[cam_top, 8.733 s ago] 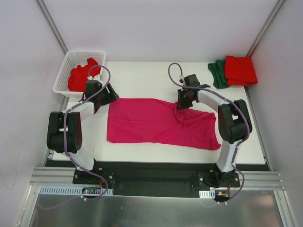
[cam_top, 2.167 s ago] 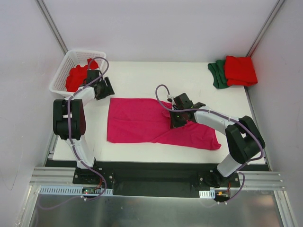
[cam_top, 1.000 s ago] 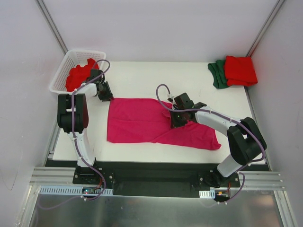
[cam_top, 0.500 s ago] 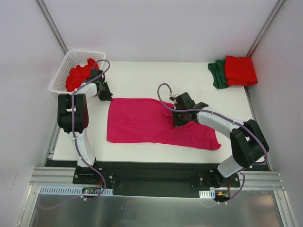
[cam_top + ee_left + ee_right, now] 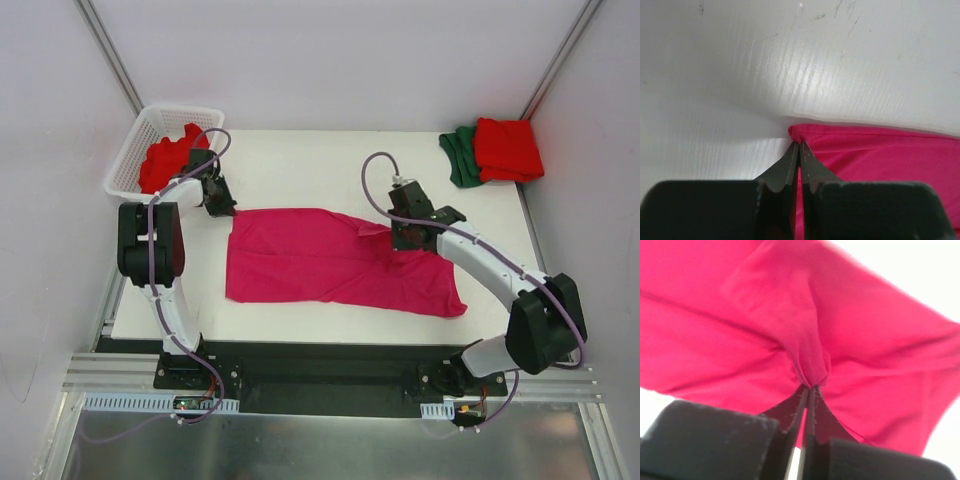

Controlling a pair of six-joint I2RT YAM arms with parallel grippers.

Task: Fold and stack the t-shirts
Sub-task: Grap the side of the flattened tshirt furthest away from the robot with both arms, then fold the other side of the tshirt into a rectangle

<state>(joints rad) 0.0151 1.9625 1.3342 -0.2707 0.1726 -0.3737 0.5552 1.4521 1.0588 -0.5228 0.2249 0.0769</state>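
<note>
The soft magenta-pink cloth t-shirt (image 5: pixel 320 265) lies spread across the middle of the white table (image 5: pixel 300 165). Our left gripper (image 5: pixel 799 150) pinches its far left corner, and our right gripper (image 5: pixel 810 390) is clamped on a raised fold towards its right side.

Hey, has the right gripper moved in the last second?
Yes. The right gripper, shut on the pink t-shirt, has shifted right and slightly away from the bases, toward the folded red t-shirt.

**Both my grippers are pinched tight**

My left arm (image 5: pixel 150 240) is bent up tall. Its left gripper (image 5: pixel 221 206) points down and squeezes a corner of the pink shirt (image 5: pixel 320 265). My right arm (image 5: pixel 490 265) stretches out long. Its right gripper (image 5: pixel 406 236) squeezes a fold of that shirt.
</note>
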